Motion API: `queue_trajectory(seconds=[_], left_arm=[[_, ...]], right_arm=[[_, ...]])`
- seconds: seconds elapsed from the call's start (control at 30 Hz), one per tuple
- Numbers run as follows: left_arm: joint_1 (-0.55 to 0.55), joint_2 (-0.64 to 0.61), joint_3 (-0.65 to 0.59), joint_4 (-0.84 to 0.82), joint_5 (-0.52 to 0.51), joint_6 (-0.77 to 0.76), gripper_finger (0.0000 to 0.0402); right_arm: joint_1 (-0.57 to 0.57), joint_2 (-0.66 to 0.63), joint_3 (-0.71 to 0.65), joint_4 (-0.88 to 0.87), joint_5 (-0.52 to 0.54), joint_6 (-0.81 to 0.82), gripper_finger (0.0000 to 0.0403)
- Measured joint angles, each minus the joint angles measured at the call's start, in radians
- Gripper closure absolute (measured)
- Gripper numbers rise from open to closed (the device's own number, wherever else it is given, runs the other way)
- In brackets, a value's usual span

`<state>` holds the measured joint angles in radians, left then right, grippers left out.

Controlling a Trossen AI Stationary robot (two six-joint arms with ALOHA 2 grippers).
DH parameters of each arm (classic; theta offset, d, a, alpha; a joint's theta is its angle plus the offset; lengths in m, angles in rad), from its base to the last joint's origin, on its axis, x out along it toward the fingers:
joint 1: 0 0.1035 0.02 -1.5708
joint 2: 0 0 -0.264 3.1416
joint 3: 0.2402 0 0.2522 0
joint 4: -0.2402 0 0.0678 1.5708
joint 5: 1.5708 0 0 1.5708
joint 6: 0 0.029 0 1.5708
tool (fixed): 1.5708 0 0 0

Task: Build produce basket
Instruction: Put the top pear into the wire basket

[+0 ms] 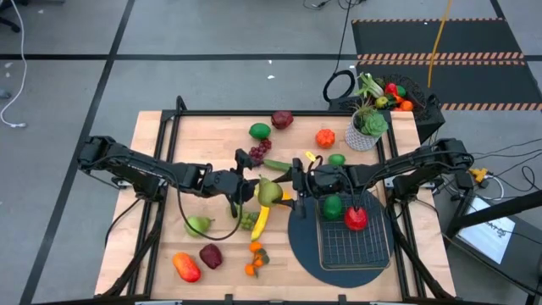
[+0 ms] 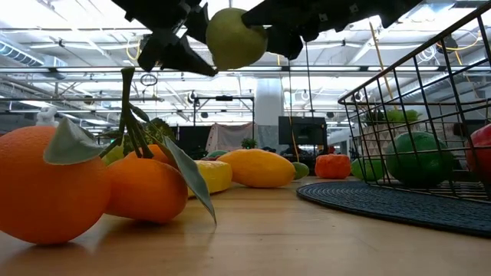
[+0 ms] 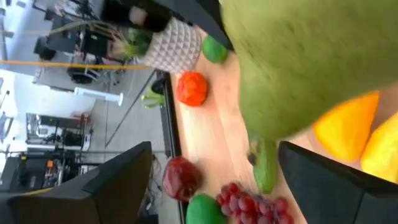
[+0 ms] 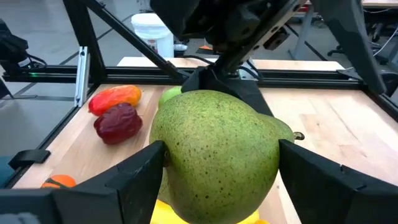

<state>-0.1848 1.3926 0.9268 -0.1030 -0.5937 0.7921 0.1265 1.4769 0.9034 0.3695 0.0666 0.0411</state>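
Held clear of the tabletop near the table's centre: a green pear (image 1: 269,191), hanging in the air in the low view with dark arm parts on either side. Clamped by the right gripper (image 1: 292,188), which reaches in from 3 o'clock; in the right wrist view the fingers (image 4: 127,180) press against both flanks of the fruit, opened only as far as the pear is wide. Met from 9 o'clock by the left gripper (image 1: 246,188), fingers (image 3: 118,186) spread apart, the pear just ahead of them and off to one side, with no grip on it visible.

At 5 o'clock from the pear, the basket (image 1: 356,254), standing on a dark round mat (image 1: 301,241). Inside it, at the 12 o'clock end, a green apple (image 1: 332,205) and a red apple (image 1: 356,218) side by side; bare mesh across the remainder.

Directly under the grippers, toward 6 o'clock: a banana (image 1: 261,222) with green grapes (image 1: 247,220) touching its side. Farther toward 6 o'clock, small oranges (image 1: 254,258). At 12 o'clock from the pear, purple grapes (image 1: 254,154) and a cucumber (image 1: 277,164). Near the 7 o'clock part of the table, a second pear (image 1: 198,224) and a dark red apple (image 1: 211,255). In the 1 o'clock corner, a potted plant (image 1: 366,127).
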Motion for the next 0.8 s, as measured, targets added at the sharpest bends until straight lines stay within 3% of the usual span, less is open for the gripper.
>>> queue_trajectory(seconds=[0.23,0.4,0.57,0.8], left_arm=[[0.002,0.0,0.0,-0.089,-0.069,-0.037,0.0044],[0.007,0.0,0.0,-0.115,-0.102,-0.062,0.0048],[0.013,0.0,0.0,-0.123,-0.103,-0.088,0.007],[0.029,0.0,0.0,-0.064,0.044,-0.141,0.0102]], right_arm=[[0.023,-0.063,0.0,-0.041,0.006,0.005,0.0115],[0.066,-0.138,0.0,-0.175,0.011,0.052,0.0115],[0.134,-0.219,0.0,-0.353,0.131,0.123,0.0115],[0.241,-0.353,0.0,-0.492,0.243,0.23,0.0115]])
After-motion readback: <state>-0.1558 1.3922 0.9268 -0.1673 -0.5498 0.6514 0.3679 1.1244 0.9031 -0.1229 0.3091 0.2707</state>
